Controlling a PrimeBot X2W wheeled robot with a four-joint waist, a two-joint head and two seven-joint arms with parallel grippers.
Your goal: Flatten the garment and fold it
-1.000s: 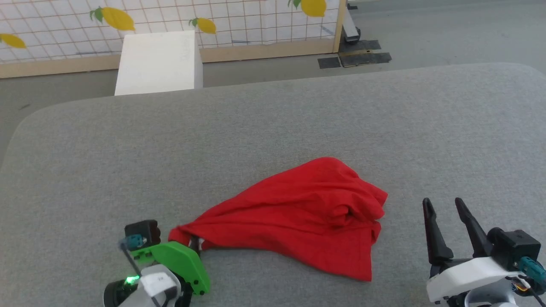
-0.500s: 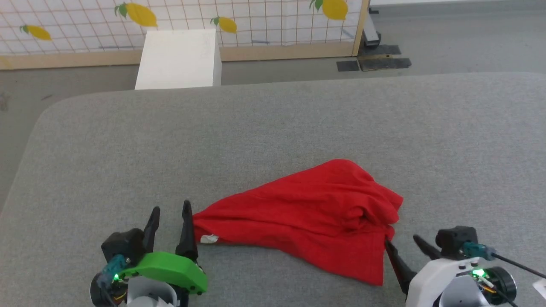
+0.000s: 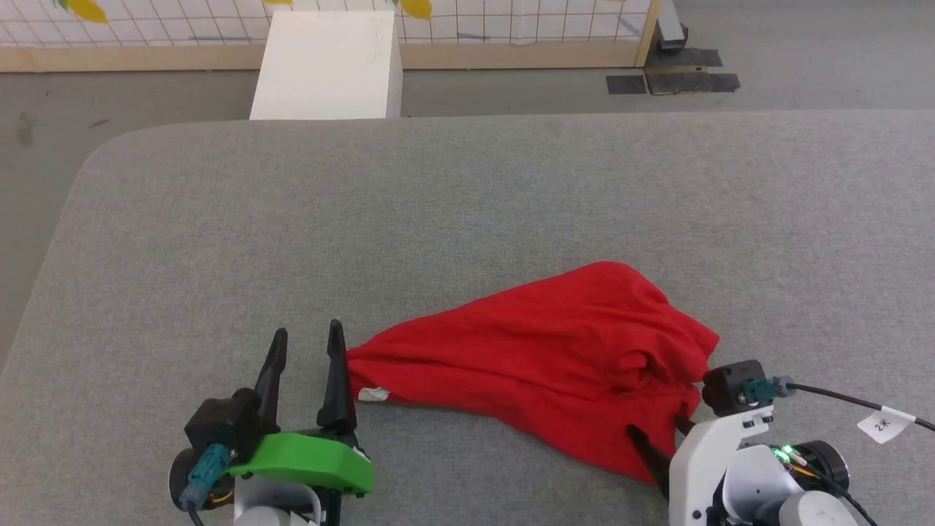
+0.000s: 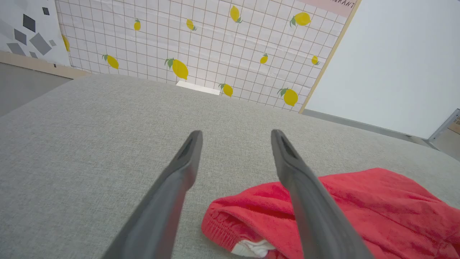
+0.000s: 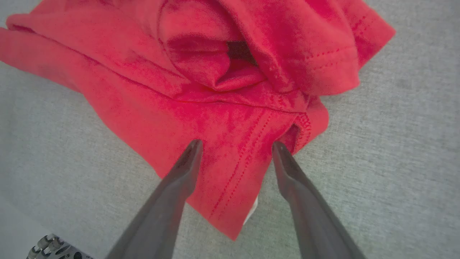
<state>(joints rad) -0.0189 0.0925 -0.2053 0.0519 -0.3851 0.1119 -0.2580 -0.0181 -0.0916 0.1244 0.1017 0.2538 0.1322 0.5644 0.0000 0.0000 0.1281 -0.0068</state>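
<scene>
The garment [image 3: 540, 358] is a crumpled red heap on the grey table [image 3: 219, 219], stretched to a point at its left end. There a small white trim [image 3: 374, 394] peeks out. My left gripper [image 3: 307, 329] stands open just left of that point, its right finger beside the cloth. In the left wrist view the left gripper [image 4: 236, 132] holds nothing, and the garment [image 4: 377, 201] lies under and right of its right finger. My right gripper [image 3: 655, 427] is open over the garment's near right hem. In the right wrist view the right gripper [image 5: 237, 143] straddles the stitched hem of the garment [image 5: 215, 90].
A white box [image 3: 329, 66] stands on the floor beyond the table's far edge, in front of a lemon-patterned partition [image 4: 215, 43]. The table's rounded left corner [image 3: 95, 153] is at the far left. A tagged cable [image 3: 884, 421] runs from my right wrist.
My left gripper let go of the garment's left corner and opened, fingers now pointing forward. My right gripper moved in over the near right hem. The head camera has also shifted.
</scene>
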